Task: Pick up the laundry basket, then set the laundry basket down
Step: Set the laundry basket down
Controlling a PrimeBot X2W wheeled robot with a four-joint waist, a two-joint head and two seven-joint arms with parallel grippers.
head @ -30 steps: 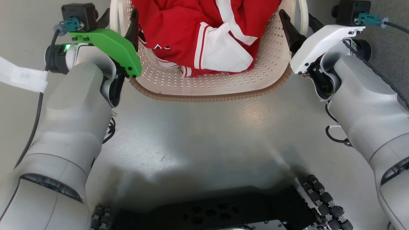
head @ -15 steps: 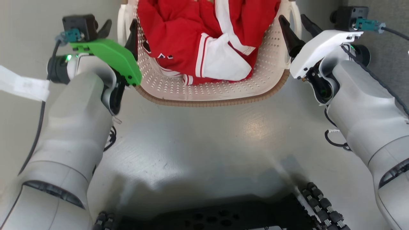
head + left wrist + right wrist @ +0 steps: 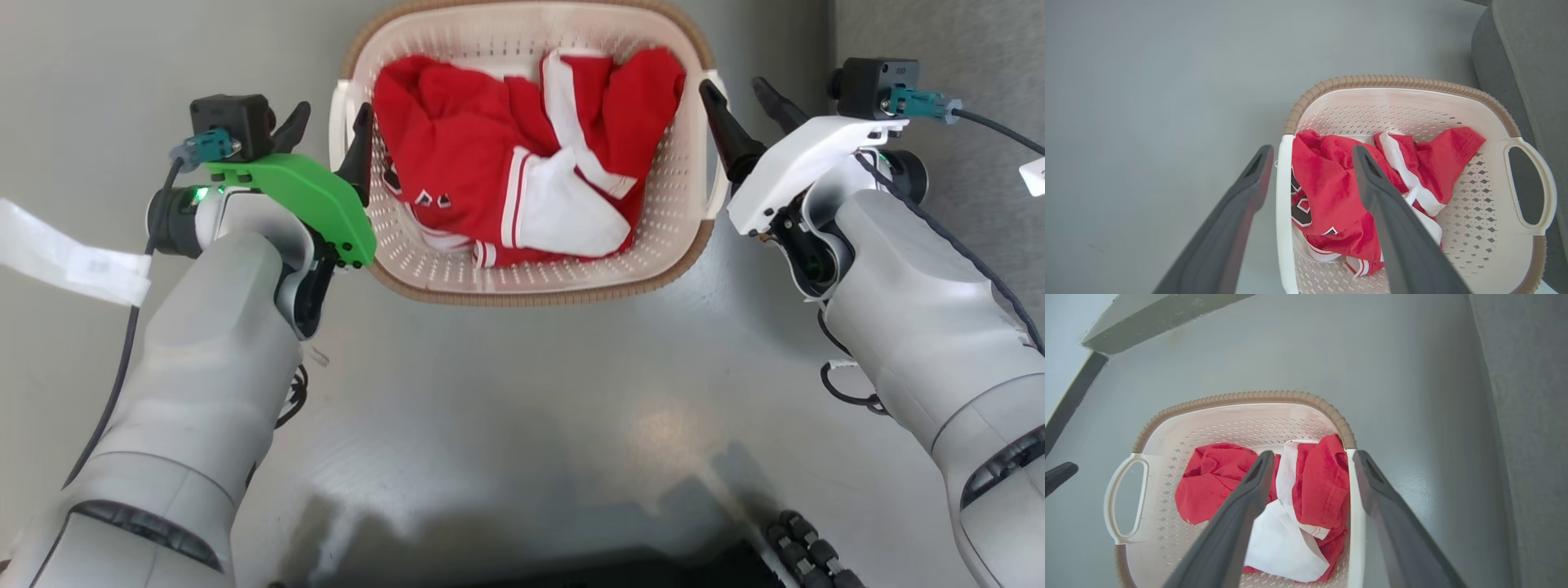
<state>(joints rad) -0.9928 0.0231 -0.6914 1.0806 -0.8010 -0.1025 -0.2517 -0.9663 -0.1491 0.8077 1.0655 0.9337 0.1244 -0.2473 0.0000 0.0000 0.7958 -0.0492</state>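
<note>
The laundry basket (image 3: 522, 294), cream-white with perforated walls and a brown rim, stands on the grey floor with red-and-white clothing (image 3: 457, 163) inside. My left gripper (image 3: 331, 131) is open, one finger on each side of the basket's left white handle (image 3: 336, 122). My right gripper (image 3: 739, 94) is open in the same way around the right handle (image 3: 718, 131). In the left wrist view, the left gripper (image 3: 1312, 152) brackets the white handle bar (image 3: 1283, 196). Seen from the right wrist, the right gripper (image 3: 1314, 457) brackets the other handle bar (image 3: 1356, 506). I cannot tell whether any finger touches a handle.
A darker grey textured surface (image 3: 939, 33) borders the floor to the right of the basket, close to its right handle (image 3: 1531, 183). My wheeled base (image 3: 808, 547) shows at the bottom edge. A wall foot with a dark skirting (image 3: 1069, 400) lies beyond the basket's left.
The whole head view has shifted, so the camera moved. The basket now shows whole and smaller, farther below the camera. Both grippers stay open astride the handles.
</note>
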